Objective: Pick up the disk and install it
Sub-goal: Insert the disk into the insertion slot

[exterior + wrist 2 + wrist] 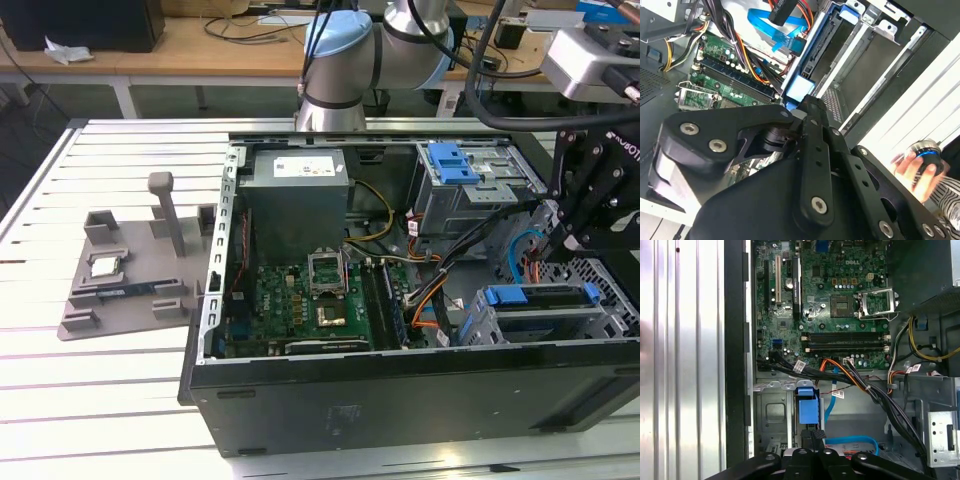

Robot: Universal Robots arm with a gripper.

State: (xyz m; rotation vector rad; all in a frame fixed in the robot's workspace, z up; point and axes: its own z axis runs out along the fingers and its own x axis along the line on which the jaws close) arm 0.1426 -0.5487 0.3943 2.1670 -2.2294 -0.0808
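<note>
The gripper (574, 240) hangs over the open computer case (400, 400) at the exterior view's right, its black linkage low above the drive bays. In the first wrist view the gripper (812, 436) ends right at a blue plastic tab; whether it is spread or pinching that tab I cannot tell, as its own body covers the tip. The tab seems to be the end of the disk (806, 409), whose blue bracket lies across the lower bay in the exterior view (536, 296), with grey metal just beneath it. In the second wrist view the same blue end (801, 88) sits just beyond the gripper (808, 104).

Beside the bay run black cables (880, 400) and a blue ribbon cable (852, 441). Further in lies the green motherboard (300, 305). A grey drive cage (470, 190) with a blue latch stands behind the bay. Well apart, on the slatted table (100, 400), a grey tray (120, 300) holds a small square chip (106, 264). A person's hand (914, 170) appears outside the case.
</note>
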